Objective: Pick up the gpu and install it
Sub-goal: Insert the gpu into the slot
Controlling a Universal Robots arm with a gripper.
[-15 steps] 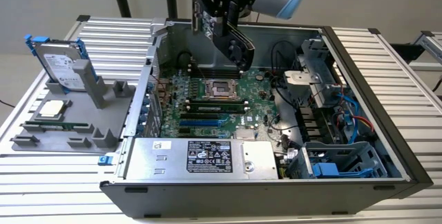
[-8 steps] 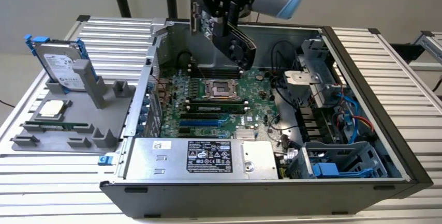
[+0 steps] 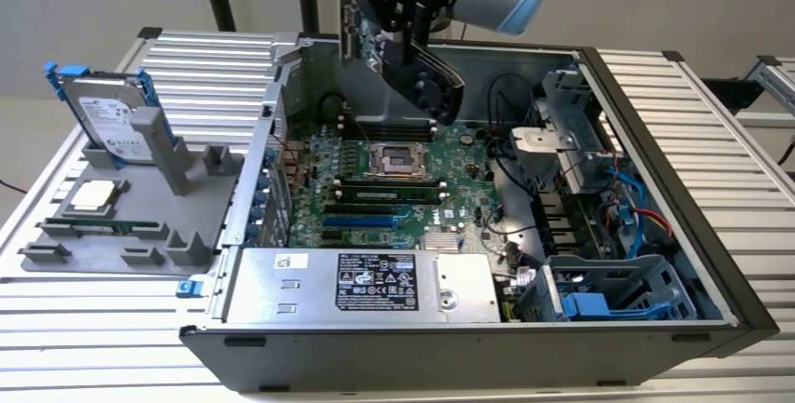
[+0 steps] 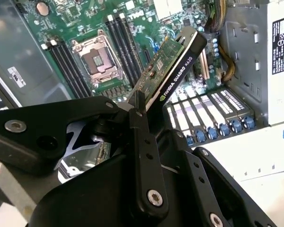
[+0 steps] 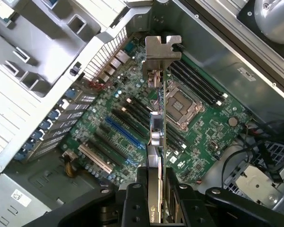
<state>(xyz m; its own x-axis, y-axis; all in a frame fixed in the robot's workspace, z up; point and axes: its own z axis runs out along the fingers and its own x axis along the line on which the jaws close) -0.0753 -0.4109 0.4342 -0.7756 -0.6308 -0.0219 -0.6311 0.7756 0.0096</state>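
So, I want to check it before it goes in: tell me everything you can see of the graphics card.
The graphics card is a small flat green board with a black cooler on one face and a silver metal bracket at its far end. The gripper is shut on its middle, holding it tilted in the air over the motherboard inside the open computer case. It touches only the gripper and sits in no slot yet.

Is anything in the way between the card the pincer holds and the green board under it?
No, nothing I can see. The pincer holds the gpu in the air above the motherboard, and the slots under it look bare.
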